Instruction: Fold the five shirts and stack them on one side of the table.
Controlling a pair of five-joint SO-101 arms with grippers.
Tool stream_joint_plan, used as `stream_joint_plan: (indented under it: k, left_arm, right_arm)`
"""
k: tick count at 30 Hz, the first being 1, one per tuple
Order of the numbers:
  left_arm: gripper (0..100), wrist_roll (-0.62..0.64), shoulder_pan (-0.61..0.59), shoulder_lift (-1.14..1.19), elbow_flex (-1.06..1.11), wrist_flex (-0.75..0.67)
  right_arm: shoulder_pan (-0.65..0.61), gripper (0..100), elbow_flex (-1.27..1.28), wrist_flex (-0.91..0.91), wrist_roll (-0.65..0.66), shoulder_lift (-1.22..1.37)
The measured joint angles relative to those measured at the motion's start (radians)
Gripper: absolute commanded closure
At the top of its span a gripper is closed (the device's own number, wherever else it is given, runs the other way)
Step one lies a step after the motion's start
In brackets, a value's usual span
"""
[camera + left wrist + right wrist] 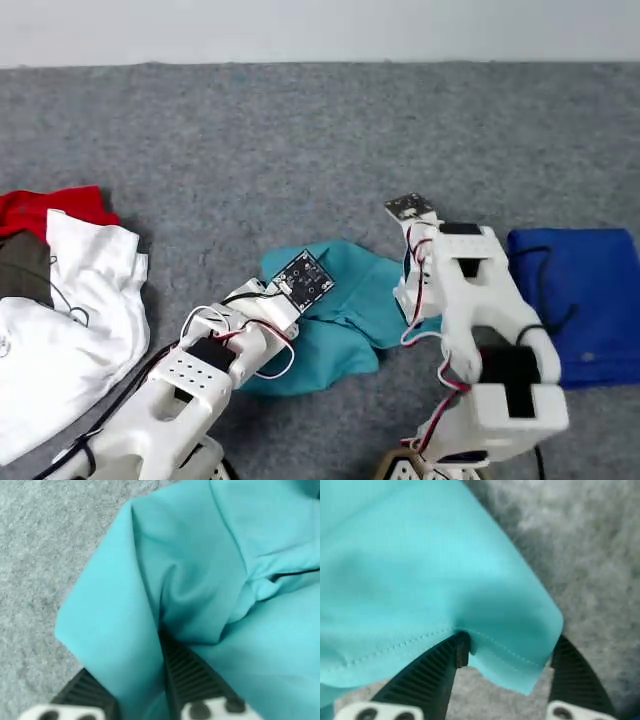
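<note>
At right the blue shirt (585, 300) lies folded; the teal shirt (350, 310) looks mid-fold, left gripper (135, 670) pinching a pleat, right gripper (507, 655) spread astride its hem; the heap of three shirts (70, 340) at left waits unfolded.

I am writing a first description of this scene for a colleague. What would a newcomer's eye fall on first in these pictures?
The teal shirt lies crumpled in the middle of the grey table, with the left gripper and the right gripper both at its cloth. At the high view's right a blue shirt lies flat; at its left a white shirt, a red shirt and a dark shirt lie heaped.
</note>
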Motion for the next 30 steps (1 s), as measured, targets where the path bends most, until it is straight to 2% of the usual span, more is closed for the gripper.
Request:
stream_joint_plan:
  k: [4, 16, 30]
  left_arm:
    - [98, 0.0, 0.0, 0.0, 0.0, 0.0]
    - [98, 0.0, 0.0, 0.0, 0.0, 0.0]
    - [98, 0.0, 0.0, 0.0, 0.0, 0.0]
  right_arm:
    - [0.009, 98.8, -0.068, 0.002, 0.049, 0.061]
    - [0.009, 99.0, -0.123, 0.057, 0.075, 0.08]
    - [0.006, 99.0, -0.123, 0.192, 0.08, -0.184]
